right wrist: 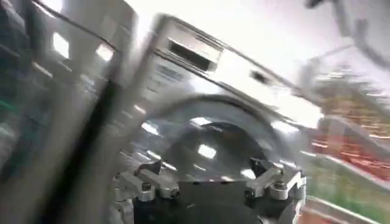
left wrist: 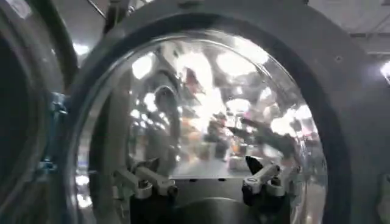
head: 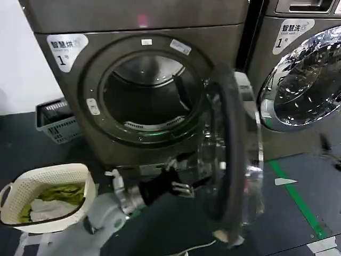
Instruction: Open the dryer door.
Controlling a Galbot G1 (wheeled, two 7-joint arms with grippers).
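One round glass dryer door (head: 234,160) with a dark rubbery rim hangs wide open; left tool (head: 181,188) sits released beside it, metal drum (head: 152,96) showing.

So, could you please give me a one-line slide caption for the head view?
Dryer door swung wide open, left gripper open just beside its inner face, laundry basket at left.

Grey dryer (head: 138,21) (green-filled cream basket (head: 50,178)).
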